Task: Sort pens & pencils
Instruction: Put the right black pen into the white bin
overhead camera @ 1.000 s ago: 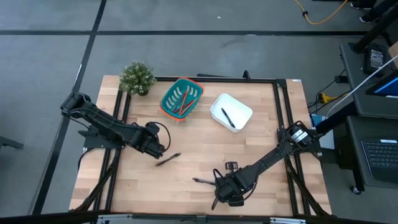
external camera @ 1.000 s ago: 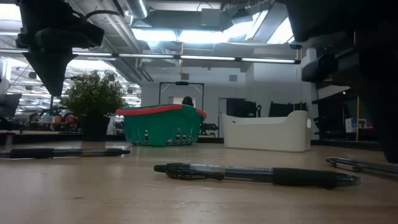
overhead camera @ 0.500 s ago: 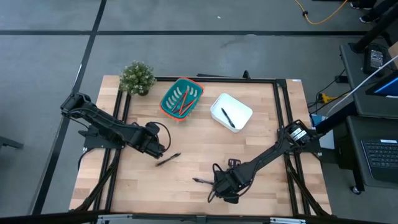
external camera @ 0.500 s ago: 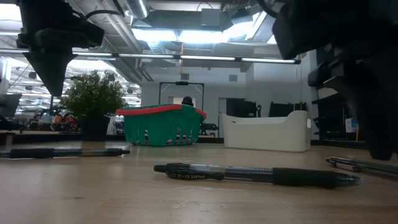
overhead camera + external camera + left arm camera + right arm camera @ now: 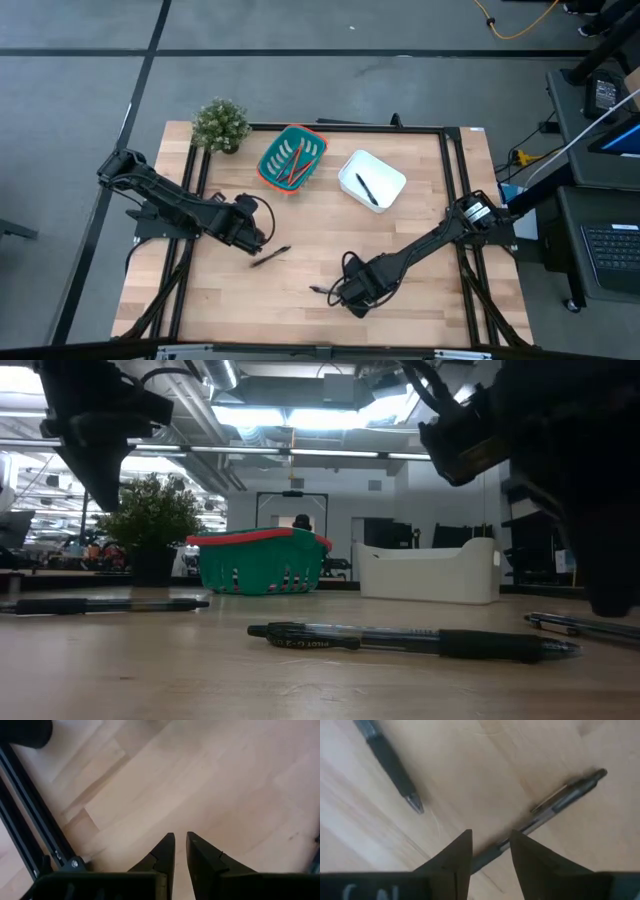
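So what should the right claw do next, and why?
Probably drop a little and close. The right claw hangs open just above a pen lying loose on the table, its barrel running between the fingertips. It likely belongs in the white bin, which already holds one.

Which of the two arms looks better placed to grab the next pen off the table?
The right one, I'd guess. The right gripper hangs with its fingers apart directly over a pen on the table. The left gripper sees only bare wood, with another pen lying beside it.
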`<state>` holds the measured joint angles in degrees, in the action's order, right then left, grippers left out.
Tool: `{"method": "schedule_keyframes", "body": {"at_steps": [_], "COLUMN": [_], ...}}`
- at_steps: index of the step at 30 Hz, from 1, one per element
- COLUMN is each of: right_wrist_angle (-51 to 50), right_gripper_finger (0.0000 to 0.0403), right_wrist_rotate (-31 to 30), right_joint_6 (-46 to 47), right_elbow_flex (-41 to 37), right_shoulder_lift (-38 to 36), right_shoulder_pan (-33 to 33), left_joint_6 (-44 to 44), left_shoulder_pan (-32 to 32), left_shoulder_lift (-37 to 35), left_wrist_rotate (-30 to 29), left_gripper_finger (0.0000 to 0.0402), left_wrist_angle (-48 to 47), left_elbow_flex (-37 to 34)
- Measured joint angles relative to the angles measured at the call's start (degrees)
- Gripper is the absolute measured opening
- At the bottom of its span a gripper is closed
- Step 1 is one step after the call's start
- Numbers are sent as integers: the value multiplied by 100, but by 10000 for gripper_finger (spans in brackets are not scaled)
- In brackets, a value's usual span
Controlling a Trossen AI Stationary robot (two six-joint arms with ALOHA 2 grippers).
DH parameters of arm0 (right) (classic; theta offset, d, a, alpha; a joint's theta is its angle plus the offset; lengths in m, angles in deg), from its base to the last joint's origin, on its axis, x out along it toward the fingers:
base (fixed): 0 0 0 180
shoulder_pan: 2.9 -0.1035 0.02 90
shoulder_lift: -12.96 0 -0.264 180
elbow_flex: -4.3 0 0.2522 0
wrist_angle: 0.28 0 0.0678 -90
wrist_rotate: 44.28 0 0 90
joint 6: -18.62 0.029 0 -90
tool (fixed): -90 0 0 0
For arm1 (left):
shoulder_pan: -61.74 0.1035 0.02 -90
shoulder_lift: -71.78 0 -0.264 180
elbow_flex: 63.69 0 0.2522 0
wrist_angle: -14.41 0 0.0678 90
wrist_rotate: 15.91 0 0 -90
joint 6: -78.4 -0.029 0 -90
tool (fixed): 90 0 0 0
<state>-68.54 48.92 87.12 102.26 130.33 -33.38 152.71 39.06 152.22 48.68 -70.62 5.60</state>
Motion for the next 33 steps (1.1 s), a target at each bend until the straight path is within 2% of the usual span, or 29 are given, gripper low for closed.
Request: {"method": "schedule_keyframes", "body": {"at_steps": [9, 19, 27, 33], "right_wrist_angle": [-33, -478, 372, 479], "right_gripper_finger": [134, 134, 134, 132], "right_wrist_rotate": [-5, -49, 21, 42], "right_joint_6": [783, 927, 1104, 1226], "right_elbow_flex": [0, -3, -557, -651], "right_shoulder_lift": [-4, -4, -27, -36], "right_shoulder_pan": [61, 122, 133, 133], "left_joint_6": [-145, -195, -195, -195], "left_shoulder_pan": [-1, -2, -2, -2], "left_shoulder_lift": [0, 0, 0, 0], "left_wrist_rotate": [-269, -322, -335, -344], "left_gripper_finger": [43, 43, 43, 43], "left_wrist_angle": [31, 40, 47, 65], "left_elbow_flex": [0, 0, 0, 0]}}
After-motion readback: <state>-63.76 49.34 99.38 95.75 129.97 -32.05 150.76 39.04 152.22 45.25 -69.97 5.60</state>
